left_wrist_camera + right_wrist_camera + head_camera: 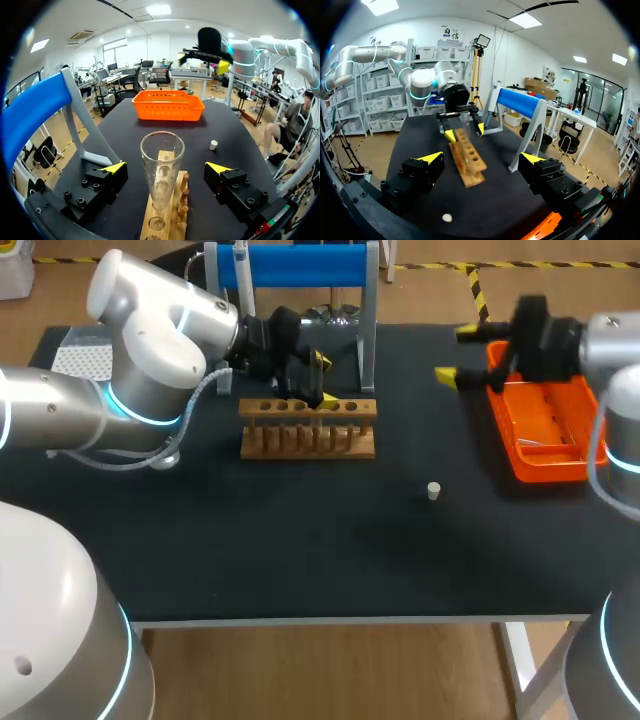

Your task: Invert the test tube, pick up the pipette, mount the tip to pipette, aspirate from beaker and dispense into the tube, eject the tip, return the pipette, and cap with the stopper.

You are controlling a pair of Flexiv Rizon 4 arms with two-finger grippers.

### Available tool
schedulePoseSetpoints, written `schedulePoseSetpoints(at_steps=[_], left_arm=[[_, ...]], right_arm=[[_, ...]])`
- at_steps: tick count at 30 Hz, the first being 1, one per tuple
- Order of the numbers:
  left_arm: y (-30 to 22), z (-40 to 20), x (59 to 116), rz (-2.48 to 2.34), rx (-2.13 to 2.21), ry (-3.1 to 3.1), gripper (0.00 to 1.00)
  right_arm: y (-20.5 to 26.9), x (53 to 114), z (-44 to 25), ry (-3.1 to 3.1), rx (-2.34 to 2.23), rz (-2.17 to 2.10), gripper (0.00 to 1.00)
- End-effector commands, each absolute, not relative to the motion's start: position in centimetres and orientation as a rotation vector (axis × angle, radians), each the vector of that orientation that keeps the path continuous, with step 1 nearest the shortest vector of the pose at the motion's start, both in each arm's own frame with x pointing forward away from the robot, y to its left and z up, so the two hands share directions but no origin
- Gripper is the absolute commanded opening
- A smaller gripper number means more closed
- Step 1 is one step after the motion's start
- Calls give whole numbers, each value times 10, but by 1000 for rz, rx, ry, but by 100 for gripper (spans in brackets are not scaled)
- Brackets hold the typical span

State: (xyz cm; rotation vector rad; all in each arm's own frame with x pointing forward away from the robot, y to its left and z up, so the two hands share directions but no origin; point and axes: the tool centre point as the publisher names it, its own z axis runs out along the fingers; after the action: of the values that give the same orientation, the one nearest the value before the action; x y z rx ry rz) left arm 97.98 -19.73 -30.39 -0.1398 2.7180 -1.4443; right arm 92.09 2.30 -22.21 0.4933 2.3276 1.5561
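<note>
Toward the far left of the black table (300, 550): light wooden test-tube rack (308, 430) (167, 212) (468, 167), long side running left to right, with a row of holes on top and pegs along the near side. Upright in one of the holes, open mouth up: clear glass test tube (162, 167). Straddling that tube from the left side, left gripper (325, 380) (166, 167) (465, 131), fingers spread wide, a clear gap between each yellow tip and the glass, nothing held. Just behind the rack, at the far edge: blue-and-grey stand (300, 265) (30, 110) (520, 100).

At the far right: orange plastic basket (520, 465) (168, 106). Hovering over its far left corner, right gripper (455, 353) (482, 159), fingers also wide apart, empty. Contents of the basket too unclear to name.

Alone on bare mat, nearer than the rack and between rack and basket, well apart from both: small white stopper (434, 490) (213, 145) (447, 217), upright.
</note>
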Motion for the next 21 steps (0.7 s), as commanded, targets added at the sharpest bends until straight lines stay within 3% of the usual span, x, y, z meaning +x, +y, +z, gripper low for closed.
schedulePoseSetpoints(at_steps=[1,21], left_arm=[[-198,-304,981,-1443,-139,2720,100],[-198,-304,981,-1443,-139,2720,100]], right_arm=[[-26,857,-215,2323,515,1559,100],[18,816,-304,2336,598,1488,100]])
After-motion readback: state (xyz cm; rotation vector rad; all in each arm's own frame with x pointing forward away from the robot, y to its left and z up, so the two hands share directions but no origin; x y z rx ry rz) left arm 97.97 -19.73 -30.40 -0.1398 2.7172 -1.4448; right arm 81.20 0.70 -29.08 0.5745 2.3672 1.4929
